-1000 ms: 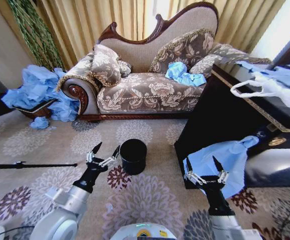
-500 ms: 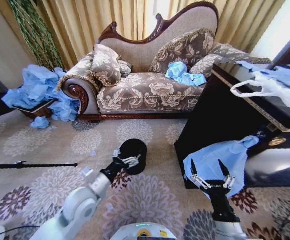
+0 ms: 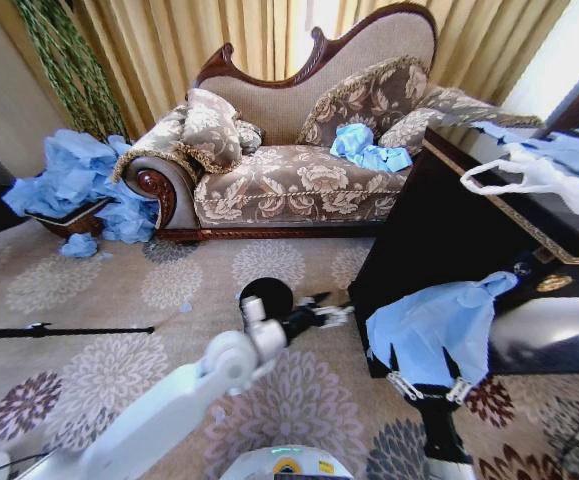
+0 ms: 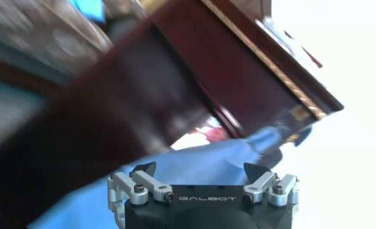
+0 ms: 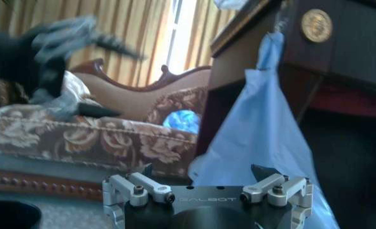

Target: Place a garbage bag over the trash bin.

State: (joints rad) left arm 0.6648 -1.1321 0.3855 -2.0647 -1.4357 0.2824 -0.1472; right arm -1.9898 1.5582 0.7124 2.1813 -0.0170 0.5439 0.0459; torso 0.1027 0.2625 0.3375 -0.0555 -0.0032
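Since a second ago, the left gripper [image 3: 331,313] has been swung from beside the trash bin [image 3: 266,297] across toward the garbage bag [image 3: 431,330], its fingers spread wide. The bag is draped down the dark cabinet [image 3: 419,240], with the bin apart on the carpet [image 3: 119,290]. The right gripper [image 3: 422,384] is held in front of the bag's lower part, fingers parted, nothing gripped.

Light-blue garbage bag [image 3: 429,330], black trash bin [image 3: 265,297], floral-patterned carpet [image 3: 89,290]
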